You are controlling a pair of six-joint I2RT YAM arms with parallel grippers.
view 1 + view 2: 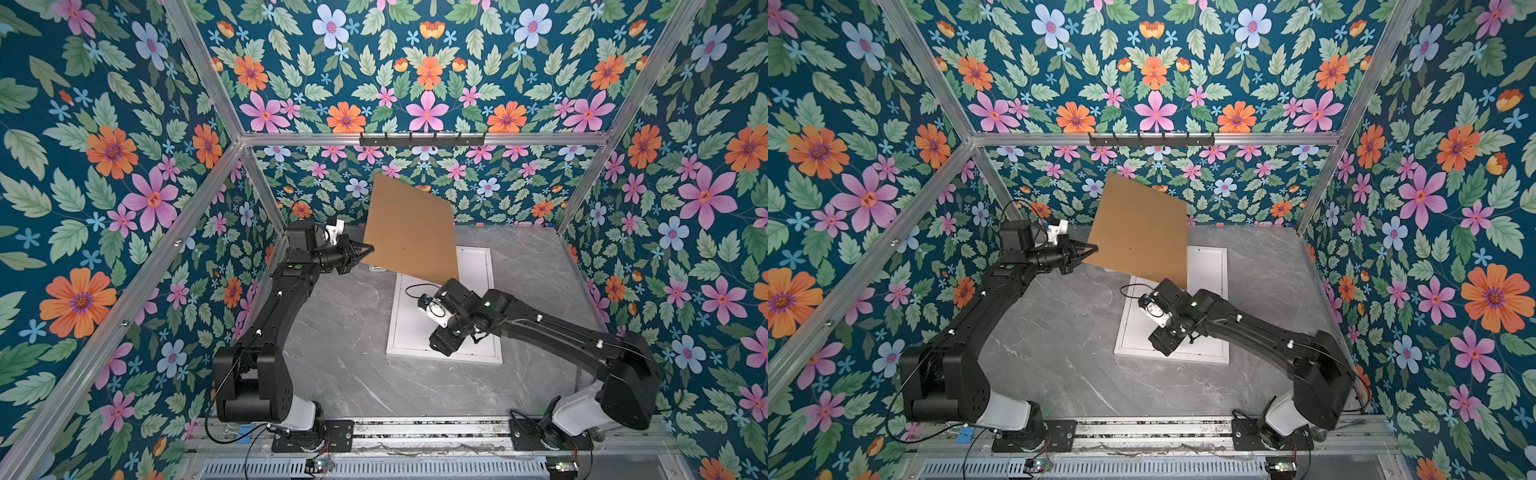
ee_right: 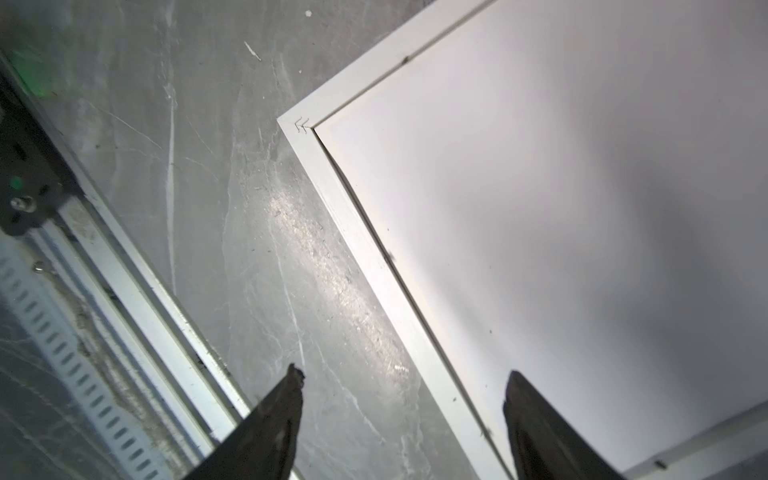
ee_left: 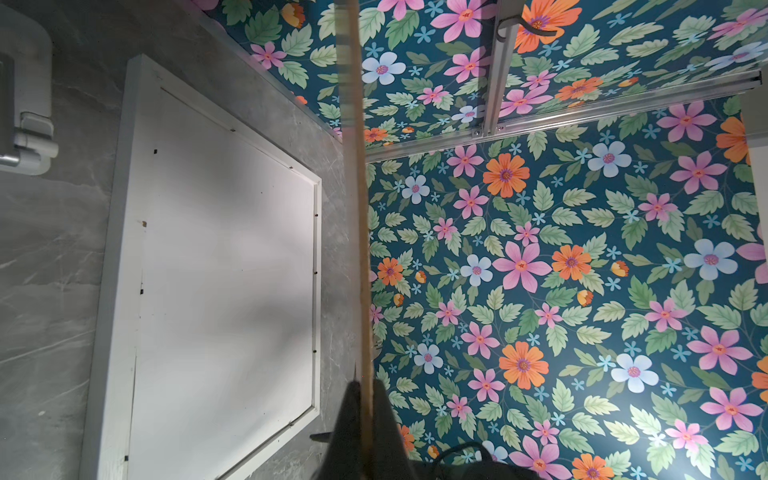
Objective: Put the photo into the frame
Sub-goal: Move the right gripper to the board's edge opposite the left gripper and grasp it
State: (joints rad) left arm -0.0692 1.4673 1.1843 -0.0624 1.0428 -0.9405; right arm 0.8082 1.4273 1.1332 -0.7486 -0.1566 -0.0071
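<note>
Brown board (image 1: 409, 232) hangs tilted at the centre of both top views, one edge clenched in the left claw (image 1: 368, 250). Below it the white frame (image 1: 478, 359) lies flat on the grey surface (image 1: 332, 353). A white sheet, perhaps the photo (image 3: 228, 270) face down, fills it. The right claw (image 2: 404, 372) gapes empty over the frame's rim.

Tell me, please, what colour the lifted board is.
The board is plain brown, best seen in a top view.

The left claw (image 1: 366, 250) gripped the brown board (image 1: 409, 228) by its left edge, holding it raised and tilted over the white frame (image 1: 394, 328), which lay flat on the grey surface (image 1: 332, 340).
</note>
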